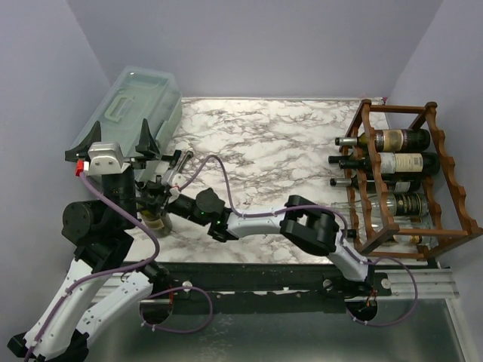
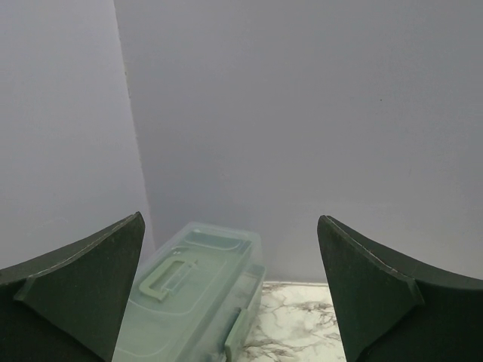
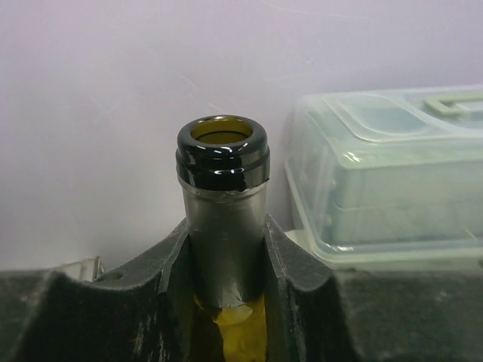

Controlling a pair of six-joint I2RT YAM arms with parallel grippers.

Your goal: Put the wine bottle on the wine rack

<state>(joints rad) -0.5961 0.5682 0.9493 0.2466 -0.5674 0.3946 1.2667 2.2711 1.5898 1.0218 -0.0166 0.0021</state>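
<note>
The wine bottle [image 1: 156,219] stands at the table's near left, mostly hidden under my left arm. In the right wrist view its dark neck and open mouth [image 3: 223,188] sit between my fingers [image 3: 302,264]. My right gripper [image 1: 170,198] reaches left across the table and is shut on the bottle's neck [image 3: 224,249]. My left gripper [image 1: 117,139] is raised above the bottle, wide open and empty [image 2: 230,222]. The reddish-brown wine rack [image 1: 396,109] stands at the far right and holds several bottles [image 1: 392,140] lying on their sides.
A translucent lidded plastic box [image 1: 136,102] lies along the back left wall, close behind both grippers; it also shows in the left wrist view [image 2: 192,294] and the right wrist view [image 3: 392,173]. The marble table [image 1: 264,151] lies between the box and the rack.
</note>
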